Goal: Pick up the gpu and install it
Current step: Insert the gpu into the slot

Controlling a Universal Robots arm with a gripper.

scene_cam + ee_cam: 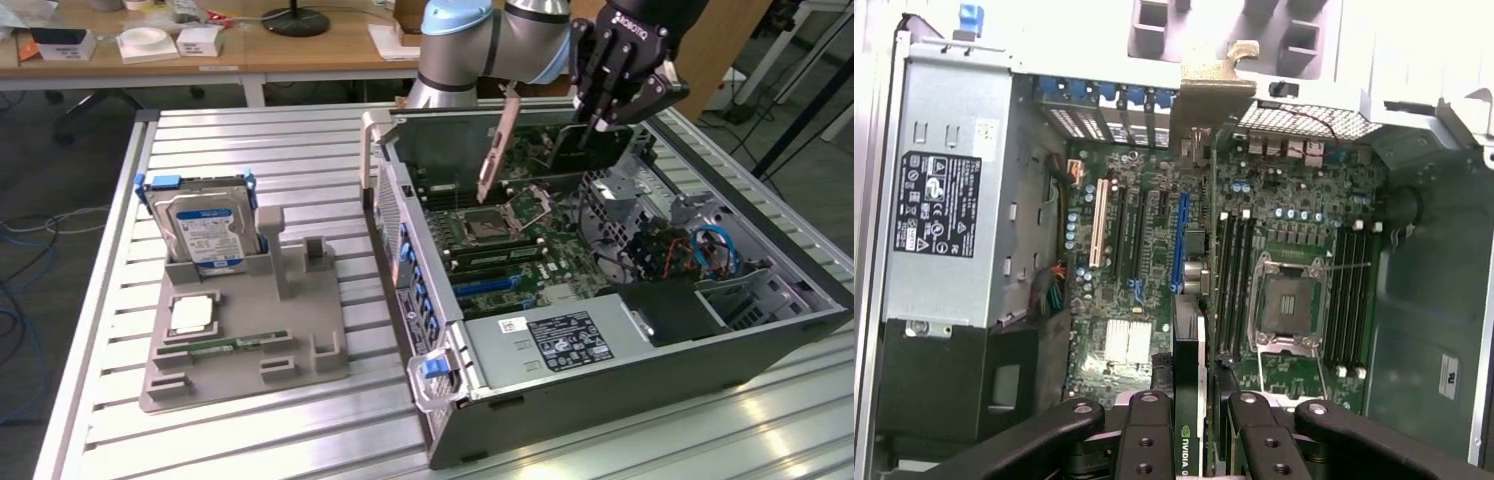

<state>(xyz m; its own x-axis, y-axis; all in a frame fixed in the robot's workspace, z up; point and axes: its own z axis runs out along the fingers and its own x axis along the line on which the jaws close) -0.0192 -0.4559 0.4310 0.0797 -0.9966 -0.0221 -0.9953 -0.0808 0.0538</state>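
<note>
Arm of pale grey and blue segments [467, 40], exterior view, carrying a black multi-fingered tool [597, 122] lettered "ROBOTIQ" in white. The tool is clenched on the gpu [545, 150], a thin dark-green circuit card with a grey metal end bracket. It holds the card on edge in the air above the open grey computer case [601, 410]. The card's long axis runs roughly level, with the bracket end toward the exterior view's left. Inside the case, a grey power supply [507, 345] bears a black label whose white print cannot be read. On the slatted metal table [267, 140], a grey plastic fixture [240, 370] holds an upright silver hard drive [207, 235]; its blue-and-white label is likewise unreadable.

Wrist view: the gpu [1192, 360] appears edge-on between the tool's black fingers [1146, 435], its edge marked "NVIDIA". Its long axis lies parallel to the white, black and blue expansion slots of the green motherboard [1124, 300]. The bracket end points toward the case's slotted rear wall.
</note>
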